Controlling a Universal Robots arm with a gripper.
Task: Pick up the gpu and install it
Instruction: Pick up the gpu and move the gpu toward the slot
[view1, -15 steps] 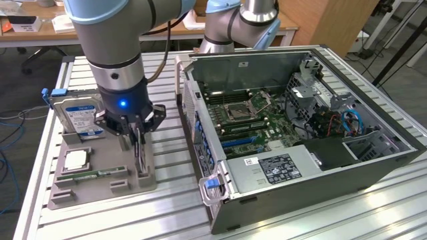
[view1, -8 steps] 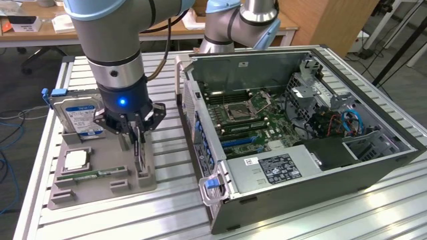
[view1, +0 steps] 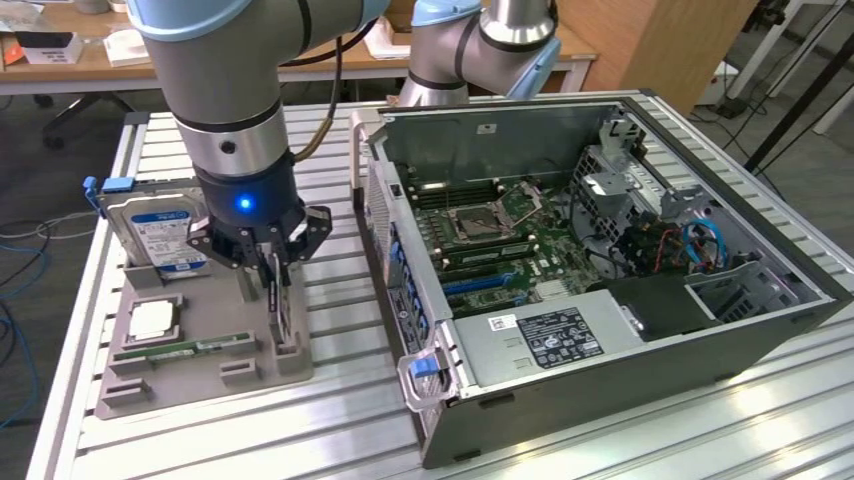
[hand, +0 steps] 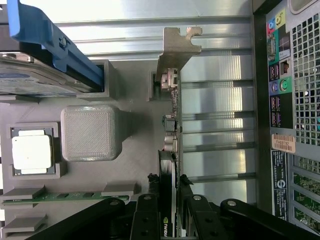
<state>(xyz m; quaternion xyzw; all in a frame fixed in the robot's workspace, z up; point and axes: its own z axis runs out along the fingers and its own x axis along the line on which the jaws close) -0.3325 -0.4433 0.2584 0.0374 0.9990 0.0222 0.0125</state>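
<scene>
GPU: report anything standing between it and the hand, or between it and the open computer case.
Nothing separates them: the hand grips the gpu standing on edge in the tray. Toward the motherboard, the case's near wall rises between; the case is open above.

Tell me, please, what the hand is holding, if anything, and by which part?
The hand grips the graphics card by its two flat faces, at the end away from the metal bracket; the card stands on edge in the grey holder.
</scene>
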